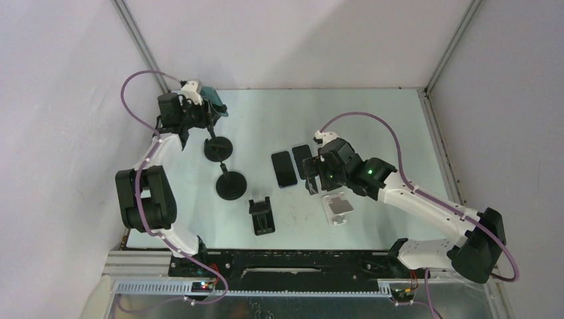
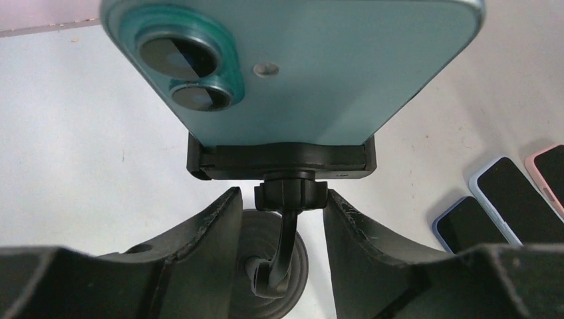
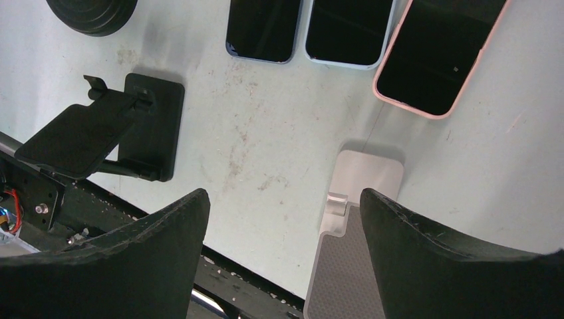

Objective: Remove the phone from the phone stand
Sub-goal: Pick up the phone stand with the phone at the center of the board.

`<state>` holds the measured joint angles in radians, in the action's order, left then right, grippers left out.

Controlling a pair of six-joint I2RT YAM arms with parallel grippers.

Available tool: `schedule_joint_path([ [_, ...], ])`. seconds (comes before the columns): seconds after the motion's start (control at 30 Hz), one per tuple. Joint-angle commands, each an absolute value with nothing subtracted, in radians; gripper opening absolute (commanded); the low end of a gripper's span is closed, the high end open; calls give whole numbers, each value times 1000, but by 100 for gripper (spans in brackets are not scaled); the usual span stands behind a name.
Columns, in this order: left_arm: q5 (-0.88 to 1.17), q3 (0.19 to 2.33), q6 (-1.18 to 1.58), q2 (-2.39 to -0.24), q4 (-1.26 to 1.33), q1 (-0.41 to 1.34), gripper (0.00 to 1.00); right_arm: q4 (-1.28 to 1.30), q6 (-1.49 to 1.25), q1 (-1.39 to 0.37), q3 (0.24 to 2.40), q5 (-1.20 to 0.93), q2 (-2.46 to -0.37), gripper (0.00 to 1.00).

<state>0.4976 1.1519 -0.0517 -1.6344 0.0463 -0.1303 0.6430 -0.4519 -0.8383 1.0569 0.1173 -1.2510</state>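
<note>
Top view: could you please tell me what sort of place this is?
Probably a robot test cell in a lab: a table boxed in by blank walls and metal posts, left arm and right arm bolted at its edge, phones and empty stands laid out.

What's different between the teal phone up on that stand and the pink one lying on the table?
The teal phone sits clamped in a black stand, raised off the table; the pink phone lies flat on it. The teal phone shows its back, with two camera lenses; the pink phone shows a dark screen. Both are slim phones with rounded corners.
</note>
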Motion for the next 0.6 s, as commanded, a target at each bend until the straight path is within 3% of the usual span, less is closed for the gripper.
schedule_joint_path([
  [0.0,531,1191,-35,-1638,103,-120,52,630,-453,-834,1055,130,-1224,86],
  [0.17,536,1193,-32,-1640,106,-118,44,635,-452,-833,1055,135,-1222,86],
  [0.33,521,1185,-39,-1625,110,-113,16,638,-452,-834,1054,140,-1214,86],
  [0.5,520,1193,-48,-1604,103,-110,1,638,-454,-832,1055,150,-1198,86],
  [0.57,535,1197,-49,-1593,107,-108,0,640,-464,-829,1055,170,-1190,86],
])
